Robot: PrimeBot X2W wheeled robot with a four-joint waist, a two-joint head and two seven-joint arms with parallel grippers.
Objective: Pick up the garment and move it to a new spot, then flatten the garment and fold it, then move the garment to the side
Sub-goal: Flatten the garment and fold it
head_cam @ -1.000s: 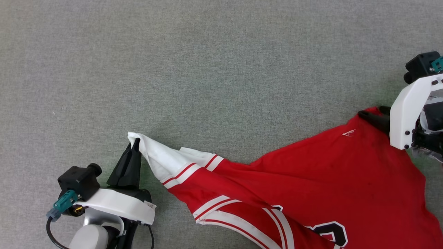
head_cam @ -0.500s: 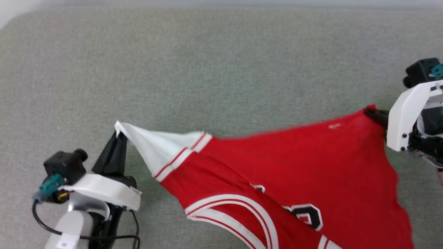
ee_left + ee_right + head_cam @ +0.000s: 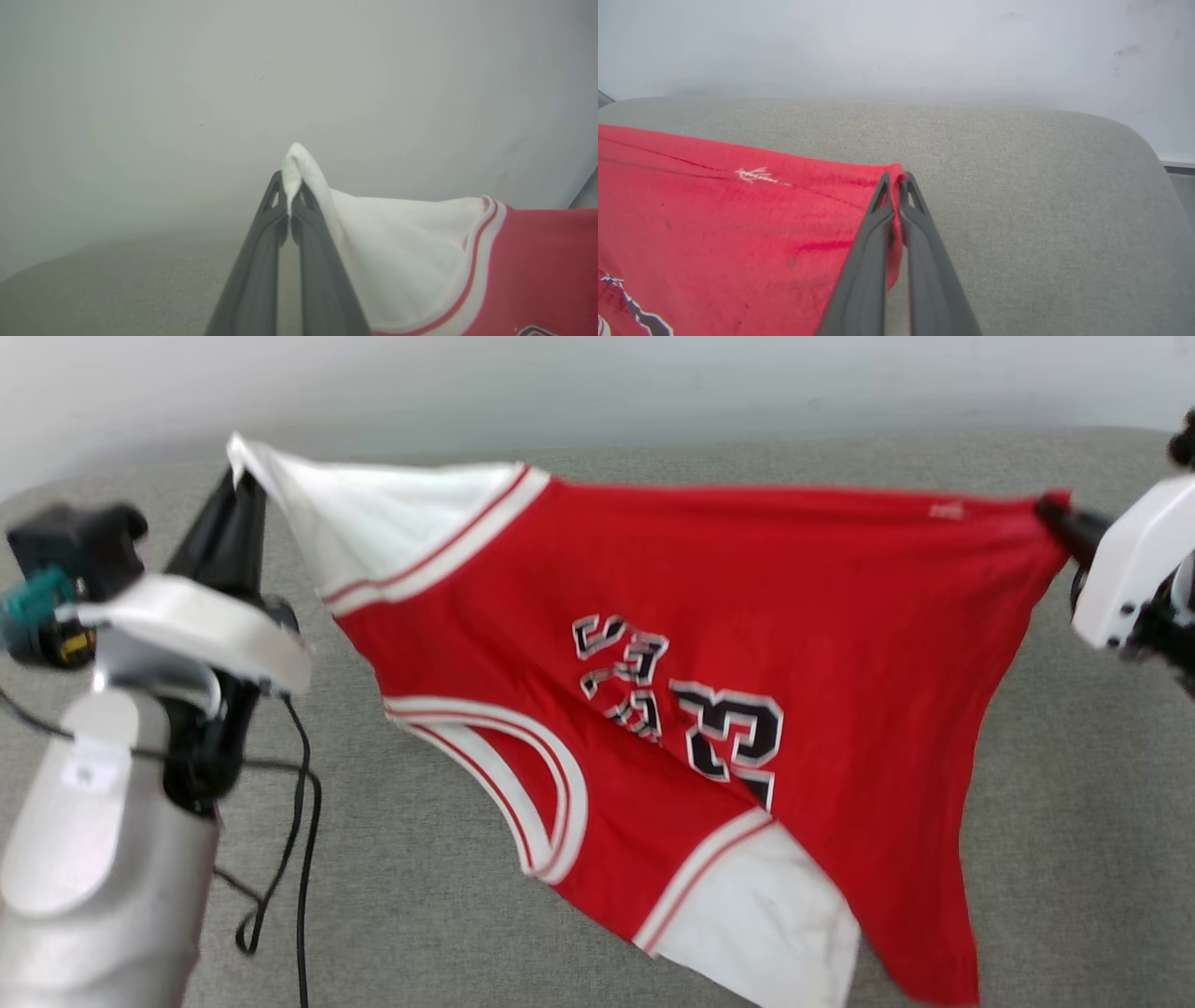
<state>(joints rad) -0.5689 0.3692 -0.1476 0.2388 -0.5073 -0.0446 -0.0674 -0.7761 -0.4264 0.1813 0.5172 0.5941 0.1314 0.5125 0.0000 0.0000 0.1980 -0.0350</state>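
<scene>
Two pinched corners stretch the red jersey-style T-shirt with white sleeves (image 3: 709, 644) lengthwise left to right in the head view, between my left gripper (image 3: 238, 490) and right gripper (image 3: 1050, 513), over the grey woven fabric surface (image 3: 420, 915). Left wrist view: my jaws clamp the white sleeve tip. Right wrist view: my jaws clamp a red corner, with the pale wall (image 3: 878, 42) beyond.

Grey woven fabric surface (image 3: 1074, 821), plain pale wall (image 3: 597, 383) behind

left fingers (image 3: 224, 532): long, dark, tapered
wrist bracket (image 3: 187, 625): white, curved
forearm (image 3: 84, 868): silver-grey, white label
cable (image 3: 304, 905): black, looped
connector (image 3: 33, 597): teal
</scene>
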